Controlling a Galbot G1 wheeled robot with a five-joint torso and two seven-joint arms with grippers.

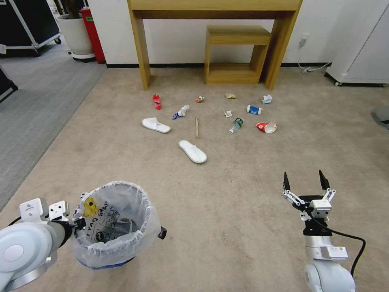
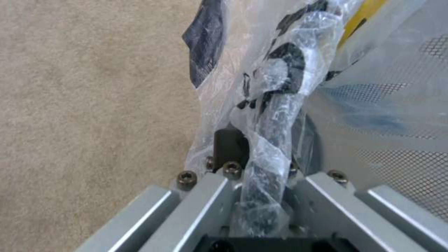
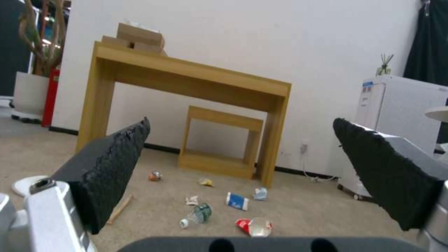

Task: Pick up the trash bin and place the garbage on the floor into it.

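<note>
Head view: the left end effector (image 1: 75, 223) holds the bin (image 1: 115, 225) by its rim above the floor (image 1: 227, 211); garbage (image 1: 193, 151) lies ahead. The right end effector (image 1: 304, 183) hovers, fingers apart. Left wrist view: fingers clamped on the bagged rim (image 2: 271, 140). Right wrist view: a bottle (image 3: 200, 213) between the spread fingers (image 3: 117, 168), far off.

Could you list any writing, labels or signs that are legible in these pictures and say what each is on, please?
"YAO": black print on the plastic liner of the trash bin, partial; the letters after it are crumpled and unreadable.
Blue-white carton: print too small to read.
Bottle: green label too small to read.
White cabinet: blue sticker, blurred.
</note>
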